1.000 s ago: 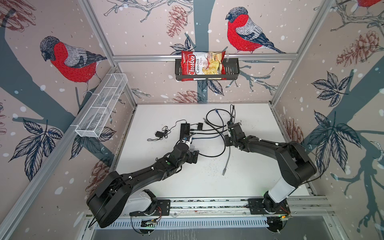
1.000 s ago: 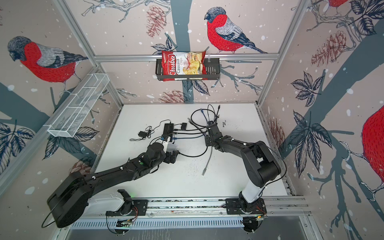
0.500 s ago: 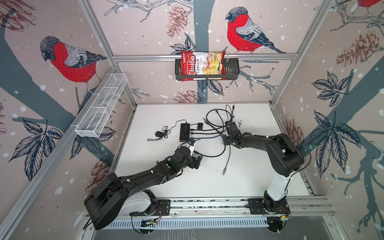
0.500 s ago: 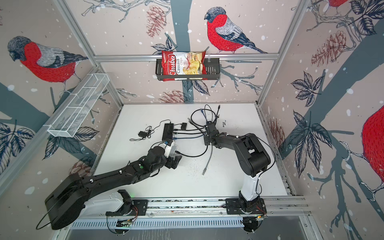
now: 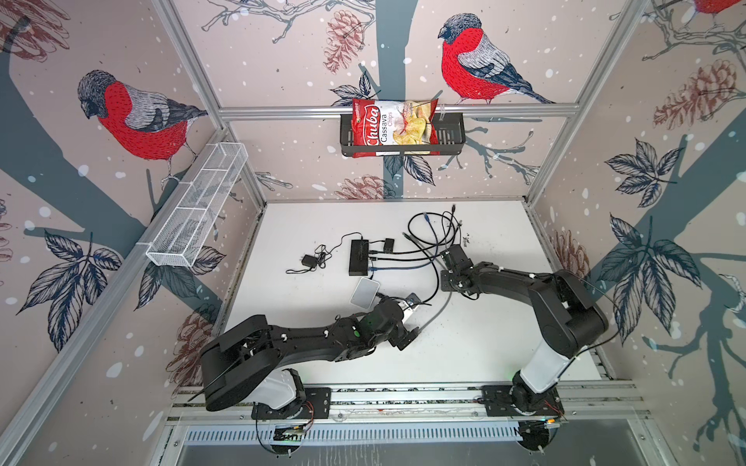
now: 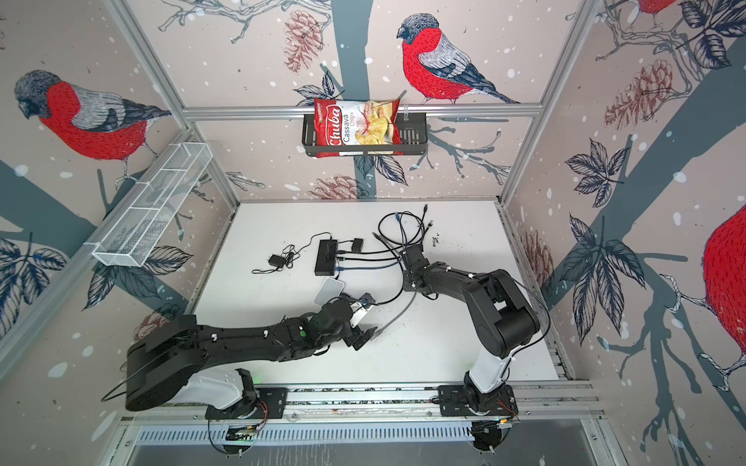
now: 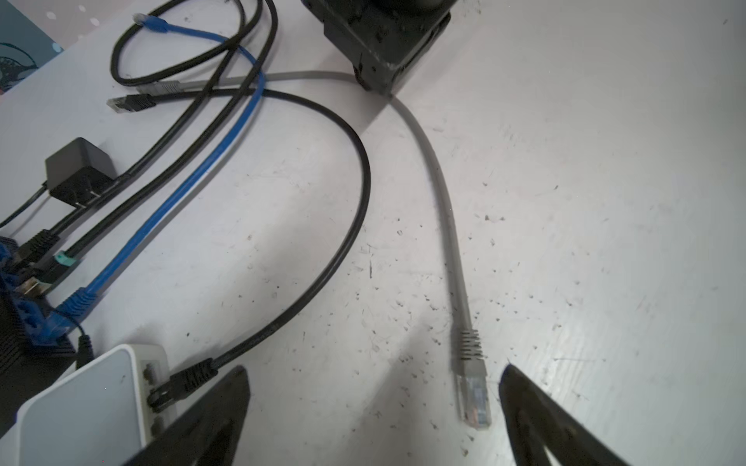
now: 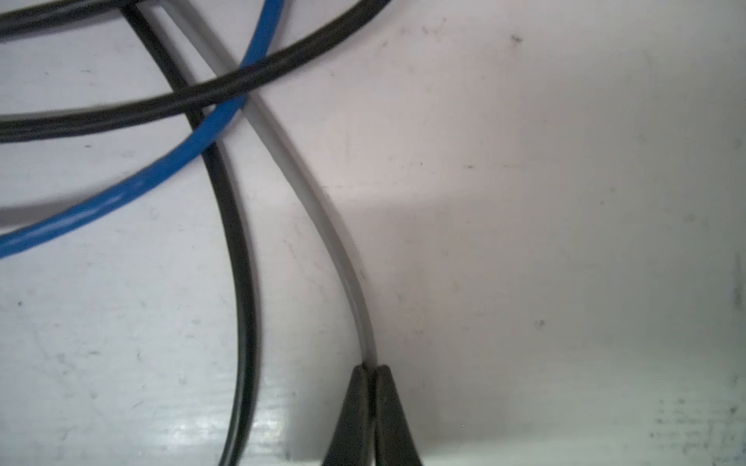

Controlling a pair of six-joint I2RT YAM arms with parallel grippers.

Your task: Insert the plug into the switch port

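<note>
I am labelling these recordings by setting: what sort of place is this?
Probably a robot test cell, not a home: aluminium frame with printed bird panels, left arm and right arm on a base rail, a switch and grey cable on a white table.

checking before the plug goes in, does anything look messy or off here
Nothing looks broken. The grey cable crosses the black cable and blue cable in a tangle, so pulling it may drag them. The table is peppered with dark specks.
</note>
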